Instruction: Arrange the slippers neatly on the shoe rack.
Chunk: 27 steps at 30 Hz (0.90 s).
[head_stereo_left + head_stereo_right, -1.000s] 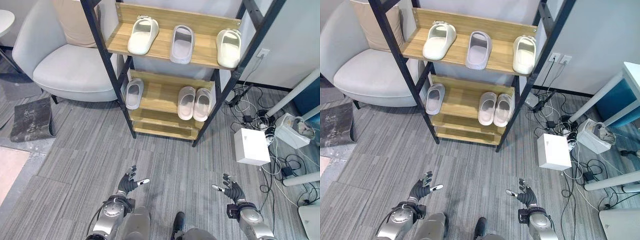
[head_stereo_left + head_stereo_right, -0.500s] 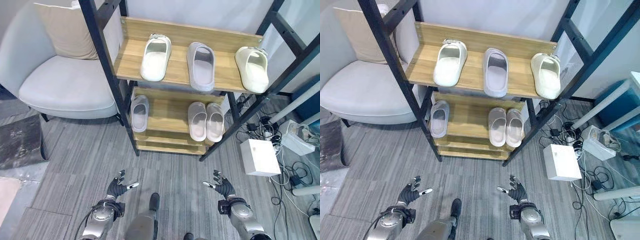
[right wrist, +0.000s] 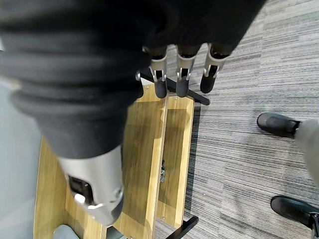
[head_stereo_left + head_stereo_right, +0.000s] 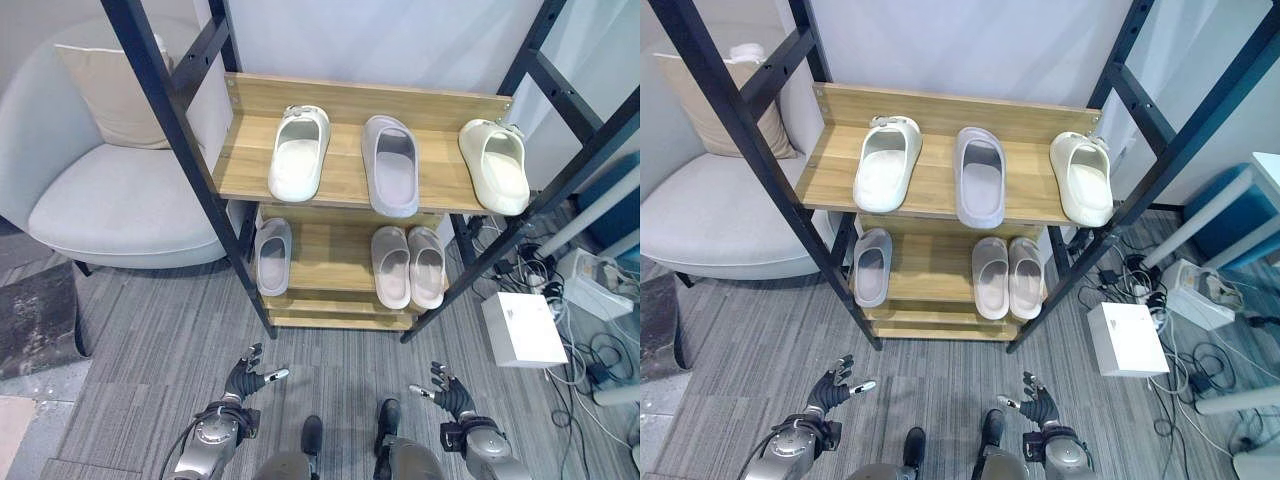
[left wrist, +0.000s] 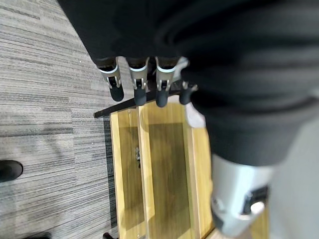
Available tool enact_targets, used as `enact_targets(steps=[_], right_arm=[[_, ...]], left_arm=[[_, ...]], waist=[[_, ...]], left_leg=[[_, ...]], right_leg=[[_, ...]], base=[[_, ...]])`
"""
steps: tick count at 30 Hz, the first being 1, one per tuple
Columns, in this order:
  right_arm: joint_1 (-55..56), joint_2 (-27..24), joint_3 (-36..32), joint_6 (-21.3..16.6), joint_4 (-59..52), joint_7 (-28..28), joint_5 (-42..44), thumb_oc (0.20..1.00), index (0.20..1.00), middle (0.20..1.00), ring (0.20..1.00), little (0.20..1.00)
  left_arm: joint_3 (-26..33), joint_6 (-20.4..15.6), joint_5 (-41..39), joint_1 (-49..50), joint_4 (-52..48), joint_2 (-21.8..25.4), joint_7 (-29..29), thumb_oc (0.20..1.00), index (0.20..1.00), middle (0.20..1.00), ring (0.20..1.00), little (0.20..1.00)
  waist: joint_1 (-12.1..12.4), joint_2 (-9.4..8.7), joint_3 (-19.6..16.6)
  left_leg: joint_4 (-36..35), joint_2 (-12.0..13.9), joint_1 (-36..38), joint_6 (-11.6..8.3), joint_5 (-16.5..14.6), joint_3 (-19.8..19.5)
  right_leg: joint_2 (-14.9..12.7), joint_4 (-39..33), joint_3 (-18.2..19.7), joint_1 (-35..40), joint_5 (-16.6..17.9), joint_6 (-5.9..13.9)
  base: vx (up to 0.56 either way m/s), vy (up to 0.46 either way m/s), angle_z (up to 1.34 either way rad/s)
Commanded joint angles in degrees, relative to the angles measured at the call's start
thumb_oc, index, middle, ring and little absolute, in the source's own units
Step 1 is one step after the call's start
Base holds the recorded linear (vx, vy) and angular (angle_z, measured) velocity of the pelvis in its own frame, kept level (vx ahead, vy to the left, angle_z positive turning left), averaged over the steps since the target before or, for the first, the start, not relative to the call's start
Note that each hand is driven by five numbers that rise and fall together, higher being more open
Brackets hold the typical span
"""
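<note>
Grey striped carpet (image 4: 140,350) across the lower half of the frame, pale wall along the top. Upper left: a light armchair (image 4: 110,200) with a beige cushion (image 4: 110,95), parked just beside the rack. Centre, and taking most of the frame: a shoe rack (image 4: 345,110) of wooden shelves in a black metal frame.

On the top shelf, three slippers in a row, toes toward the back wall: a cream slipper (image 4: 299,153) at left, a grey slipper (image 4: 390,165) in the middle, a second cream slipper (image 4: 494,166) at right — well apart from its likely mate, so probably the pair to bring together. On the shelf below, a lone grey slipper (image 4: 271,256) at the left end and a beige pair (image 4: 408,266) side by side, touching, toward the right. Lone grey one likely the partner of the grey one above. Lowest shelf bare where visible, perhaps room for sorting.

Right of the frame, on the floor: a white box (image 4: 523,328) and a tangle of cords (image 4: 600,350), clear of the rack.

Bottom of the frame, low over the carpet and well short of the shelves: left hand (image 4: 246,380) at lower left, right hand (image 4: 447,392) at lower right. Both with fingers spread and relaxed, holding nothing — probably ready for a first reach. No slipper picked up yet; sorting looks barely begun.
</note>
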Motion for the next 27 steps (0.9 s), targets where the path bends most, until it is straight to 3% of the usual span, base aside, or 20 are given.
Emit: enact_targets(steps=[1, 4, 6, 7, 8, 9, 10, 12, 15, 17, 18, 22, 27], right_arm=[[-2.2, -2.7, -1.0, -1.6, -3.0, -0.5, 0.5, 1.0, 1.0, 1.0, 1.0, 1.0], [-2.3, -2.9, -0.9, -1.8, -2.5, -0.4, 0.9, 1.0, 1.0, 1.0, 1.0, 1.0], [-2.2, -3.4, -1.0, -2.1, -2.5, -0.2, 1.7, 1.0, 1.0, 1.0, 1.0, 1.0], [-2.2, -3.4, -1.0, -2.1, -2.5, -0.2, 1.7, 1.0, 1.0, 1.0, 1.0, 1.0], [-2.3, -4.2, -1.0, -2.4, -2.5, -0.3, 1.9, 1.0, 1.0, 1.0, 1.0, 1.0], [-2.3, -4.4, -1.0, -2.3, -2.7, -0.4, 2.0, 1.0, 1.0, 1.0, 1.0, 1.0], [-2.3, -4.3, -1.0, -2.3, -2.7, -0.4, 2.0, 1.0, 1.0, 1.0, 1.0, 1.0], [-2.6, -4.6, -0.7, -2.3, -2.8, -0.5, 1.9, 1.0, 1.0, 1.0, 1.0, 1.0], [-2.5, -4.7, 0.0, -2.2, -4.4, -0.5, 0.0, 1.0, 1.0, 1.0, 1.0, 1.0], [-2.7, -4.8, 0.3, -2.3, -4.7, -1.2, -1.7, 1.0, 1.0, 1.0, 1.0, 1.0], [-3.0, -5.3, 0.8, -2.4, -5.5, -2.2, -4.5, 1.0, 1.0, 1.0, 1.0, 1.0], [-0.6, -13.8, 2.2, -2.2, -20.8, -8.9, -31.5, 1.0, 1.0, 1.0, 1.0, 1.0], [7.0, -18.8, -1.5, -3.8, -38.7, -9.9, -43.3, 1.0, 1.0, 1.0, 1.0, 1.0]], left_arm=[[0.1, -1.6, 0.9, -2.2, -1.8, -0.7, 0.0, 1.0, 1.0, 1.0, 1.0, 1.0], [-0.1, -1.6, 0.9, -2.2, -1.3, -0.9, -0.1, 1.0, 1.0, 1.0, 1.0, 1.0], [-0.3, -1.4, 0.9, -2.7, -1.0, -1.0, -0.1, 1.0, 1.0, 1.0, 1.0, 1.0], [-0.3, -1.4, 0.9, -2.7, -1.0, -1.0, -0.1, 1.0, 1.0, 1.0, 1.0, 1.0], [-0.8, -1.9, 0.2, -3.7, -0.9, -1.2, 0.3, 1.0, 1.0, 1.0, 1.0, 1.0], [-0.8, -2.0, -0.3, -3.8, -1.1, -1.2, 0.4, 1.0, 1.0, 1.0, 1.0, 1.0], [-0.8, -2.0, -0.3, -3.8, -1.1, -1.2, 0.4, 1.0, 1.0, 1.0, 1.0, 1.0], [-1.2, -1.8, -0.3, -3.9, -1.0, -1.4, 0.7, 1.0, 1.0, 1.0, 1.0, 1.0], [-1.5, -1.8, 0.4, -3.4, -0.5, -1.5, 0.7, 1.0, 1.0, 1.0, 1.0, 1.0], [-1.6, -1.8, 0.3, -3.2, -0.5, -1.5, 0.6, 1.0, 1.0, 1.0, 1.0, 1.0], [-1.5, -2.0, 0.4, -2.8, -0.5, -1.3, 0.9, 1.0, 1.0, 1.0, 1.0, 1.0], [-0.4, -3.0, 3.1, -1.8, -1.0, -0.7, 3.1, 1.0, 1.0, 1.0, 1.0, 1.0], [-0.6, -3.4, 5.3, -2.0, 0.2, -1.3, 4.2, 1.0, 1.0, 1.0, 1.0, 1.0]], waist=[[0.5, 0.45, -0.2], [0.7, 0.46, -0.4], [0.6, 0.25, 0.7], [0.6, 0.25, 0.7], [1.1, 0.15, 2.1], [1.3, 0.04, 2.3], [1.3, 0.04, 2.3], [1.7, 0.26, 1.5], [1.3, 0.6, -0.2], [1.1, 0.47, -0.7], [1.2, 0.38, -1.0], [1.4, 0.0, -1.2], [-0.5, -0.45, -2.0]], left_leg=[[0.8, 2.4, 1.6, -3.77, -4.7, 0.2], [3.0, 2.8, 1.2, -4.31, -5.9, -0.1], [11.4, 2.9, -1.6, -6.5, -7.5, 0.1], [11.4, 2.9, -1.6, -6.5, -7.5, 0.1], [17.5, 2.2, -4.7, -7.95, -5.5, -0.5], [17.9, 2.2, -5.6, -8.11, -5.1, -0.7], [17.9, 2.2, -5.7, -8.11, -5.1, -0.7], [9.3, 4.3, -7.2, -7.05, -3.5, -0.4], [3.9, 4.2, -5.9, -5.95, -1.7, -0.2], [3.7, 4.1, -4.8, -5.65, -2.1, 0.1], [3.6, 3.9, -4.1, -5.39, -2.4, 0.2], [2.2, 4.0, -2.1, -5.02, -2.9, 1.2], [1.3, 4.2, -0.3, -4.76, -3.7, 2.4]], right_leg=[[3.5, -3.0, -1.7, 5.1, -2.6, 0.75], [3.9, -3.1, -1.8, 6.1, -3.6, 0.08], [4.2, -3.0, -2.4, 7.4, -5.4, -1.34], [4.2, -3.0, -2.4, 7.4, -5.4, -1.34], [4.1, -3.2, -2.9, 8.4, -5.6, -2.15], [4.1, -3.4, -3.1, 8.7, -5.9, -2.27], [4.1, -3.4, -3.1, 8.7, -5.9, -2.28], [4.3, -3.6, -3.4, 8.9, -6.4, -1.47], [4.6, -3.2, -3.0, 9.0, -6.6, -1.32], [4.5, -3.0, -2.4, 9.0, -6.7, -1.3], [4.5, -2.8, -1.9, 9.0, -6.7, -1.26], [4.7, -2.7, -0.9, 9.5, -7.0, -0.81], [4.9, -2.6, 0.3, 9.6, -7.0, -0.15]], base=[[0.1, -0.06, 0.01], [0.14, -0.096, -0.01], [0.08, -0.091, 0.08], [0.01, -0.062, 0.26], [0.01, -0.049, 0.29], [0.01, -0.049, 0.29], [0.07, 0.017, 0.25], [0.12, 0.042, 0.25], [0.12, 0.067, 0.04], [0.1, 0.083, -0.16], [0.08, 0.071, 0.01], [0.06, 0.057, -0.22], [0.04, 0.05, -0.06]])
